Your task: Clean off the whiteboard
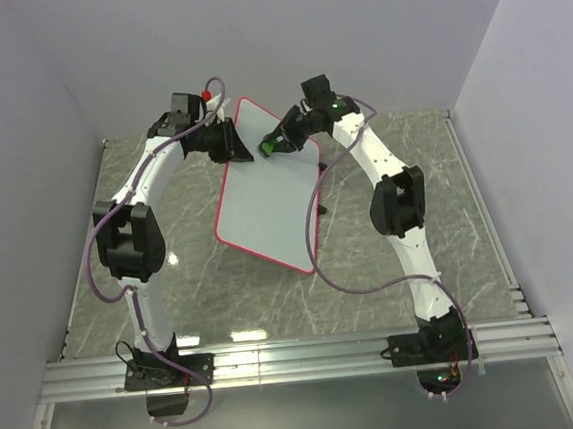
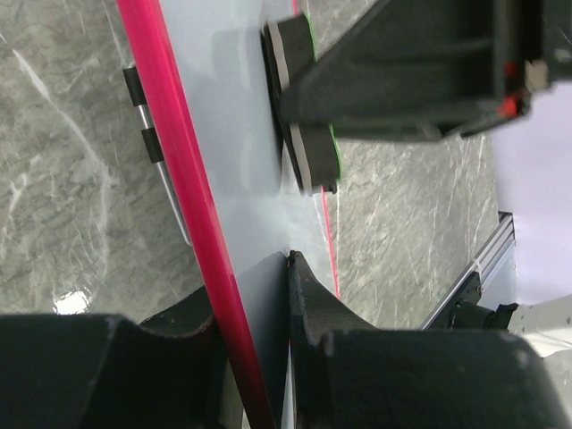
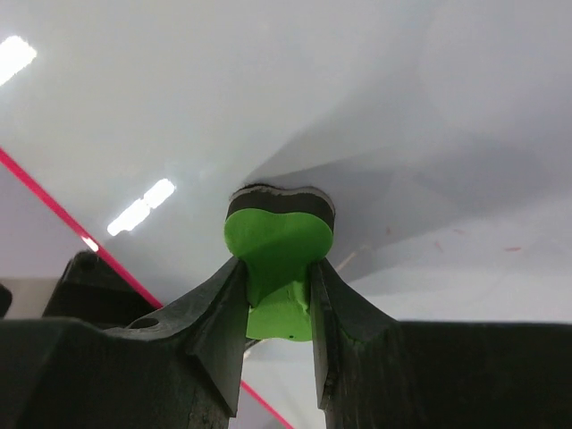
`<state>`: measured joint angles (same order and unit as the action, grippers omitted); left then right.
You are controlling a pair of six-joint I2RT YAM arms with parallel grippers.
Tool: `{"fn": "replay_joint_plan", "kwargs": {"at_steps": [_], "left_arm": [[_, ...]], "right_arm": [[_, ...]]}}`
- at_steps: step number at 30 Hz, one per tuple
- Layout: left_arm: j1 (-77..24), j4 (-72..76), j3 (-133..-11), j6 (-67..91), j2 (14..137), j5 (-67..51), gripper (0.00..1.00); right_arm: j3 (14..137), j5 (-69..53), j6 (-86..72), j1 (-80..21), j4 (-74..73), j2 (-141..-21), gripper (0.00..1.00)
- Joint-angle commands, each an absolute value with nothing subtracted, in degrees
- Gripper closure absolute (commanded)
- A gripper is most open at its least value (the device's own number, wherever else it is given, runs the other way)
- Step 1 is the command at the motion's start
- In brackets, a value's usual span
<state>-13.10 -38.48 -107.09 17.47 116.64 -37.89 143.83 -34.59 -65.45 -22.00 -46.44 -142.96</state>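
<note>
The whiteboard (image 1: 270, 196), white with a thin red-pink rim, stands tilted on the marble table, its top edge toward the back. My left gripper (image 1: 232, 144) is shut on its upper left edge; in the left wrist view the red rim (image 2: 183, 170) runs between my fingers (image 2: 308, 304). My right gripper (image 1: 278, 141) is shut on the green eraser (image 3: 279, 246), whose dark felt pad presses against the board face (image 3: 268, 107). The eraser (image 2: 304, 107) also shows edge-on against the board in the left wrist view. A few faint red specks (image 3: 511, 248) remain on the white surface.
The grey marble table (image 1: 172, 285) is enclosed by pale walls on three sides. An aluminium rail (image 1: 299, 359) carries both arm bases at the near edge. A black foot (image 1: 323, 209) props the board from behind on its right side.
</note>
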Motion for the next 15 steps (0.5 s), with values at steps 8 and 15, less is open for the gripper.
{"fn": "replay_joint_plan", "kwargs": {"at_steps": [8,15], "left_arm": [[-23.91,-48.08,-103.27,8.08,123.40,-34.73,1.00],[-21.97,-47.81,-104.41,10.28,122.52,-28.31,0.71]], "right_arm": [[134.13,-31.65,-58.45,-20.92,-50.18,-139.84,1.00],[126.92,-28.48,-53.44,-17.05,-51.85,-133.25,1.00]]}}
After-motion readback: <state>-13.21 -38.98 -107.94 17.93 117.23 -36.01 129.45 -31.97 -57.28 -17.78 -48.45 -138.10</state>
